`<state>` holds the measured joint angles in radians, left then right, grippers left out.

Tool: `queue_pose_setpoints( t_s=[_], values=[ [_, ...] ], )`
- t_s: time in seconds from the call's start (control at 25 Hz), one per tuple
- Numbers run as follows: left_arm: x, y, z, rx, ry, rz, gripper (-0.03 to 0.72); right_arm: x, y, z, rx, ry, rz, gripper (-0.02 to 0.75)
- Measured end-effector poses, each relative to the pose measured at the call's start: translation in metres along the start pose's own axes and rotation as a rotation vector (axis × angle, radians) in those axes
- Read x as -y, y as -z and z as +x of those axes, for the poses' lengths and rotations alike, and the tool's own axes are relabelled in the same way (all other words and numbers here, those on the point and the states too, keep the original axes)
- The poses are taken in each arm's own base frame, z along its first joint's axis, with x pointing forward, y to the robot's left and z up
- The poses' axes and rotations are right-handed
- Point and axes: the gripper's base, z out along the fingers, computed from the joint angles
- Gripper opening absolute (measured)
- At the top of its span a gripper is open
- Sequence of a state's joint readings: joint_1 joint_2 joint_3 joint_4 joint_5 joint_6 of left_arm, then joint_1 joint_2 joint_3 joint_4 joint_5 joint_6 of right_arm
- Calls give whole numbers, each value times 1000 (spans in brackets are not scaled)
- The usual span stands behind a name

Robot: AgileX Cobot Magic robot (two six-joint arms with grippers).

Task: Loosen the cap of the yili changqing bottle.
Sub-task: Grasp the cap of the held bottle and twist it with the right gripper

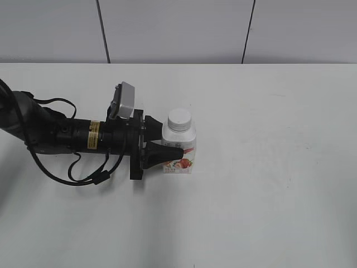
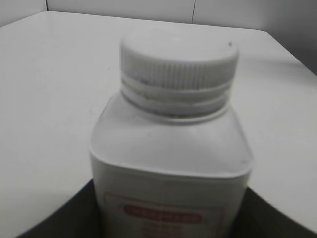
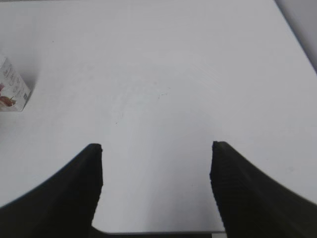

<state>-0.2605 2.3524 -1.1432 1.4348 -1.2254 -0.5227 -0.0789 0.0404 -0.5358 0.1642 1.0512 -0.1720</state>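
Observation:
The yili changqing bottle (image 1: 182, 146) stands upright on the white table (image 1: 268, 184), white with a pink-red strawberry label. Its ribbed white cap (image 1: 179, 119) sits on the neck. My left gripper (image 1: 176, 144) reaches in from the left and is shut on the bottle's body, one black finger across the front, the other hidden behind. In the left wrist view the bottle (image 2: 168, 163) and cap (image 2: 178, 62) fill the frame, with the gripper's (image 2: 168, 220) dark fingers against both sides. My right gripper (image 3: 156, 148) is open and empty over bare table. The bottle's corner (image 3: 10, 89) shows at its far left.
The left arm's black body and loose cables (image 1: 83, 142) lie across the table's left side. A grey panelled wall (image 1: 178, 28) runs behind the table's far edge. The right arm is out of the exterior view.

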Motion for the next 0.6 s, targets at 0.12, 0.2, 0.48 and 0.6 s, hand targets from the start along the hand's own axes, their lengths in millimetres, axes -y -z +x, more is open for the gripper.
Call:
queue_pose_setpoints(
  t_s=[0.12,0.2,0.48,0.6],
  values=[
    [0,0,0,0,0,0,366,1,-17,-14,-110,-40,-37,536],
    [0,0,0,0,0,0,366,2,-27,-26,-171,-59,-56,535],
    [0,0,0,1,0,0,366,5,-66,-73,-350,-93,-153,535],
    [0,0,0,1,0,0,366,8,-89,-91,-423,-125,-180,535]
  ],
)
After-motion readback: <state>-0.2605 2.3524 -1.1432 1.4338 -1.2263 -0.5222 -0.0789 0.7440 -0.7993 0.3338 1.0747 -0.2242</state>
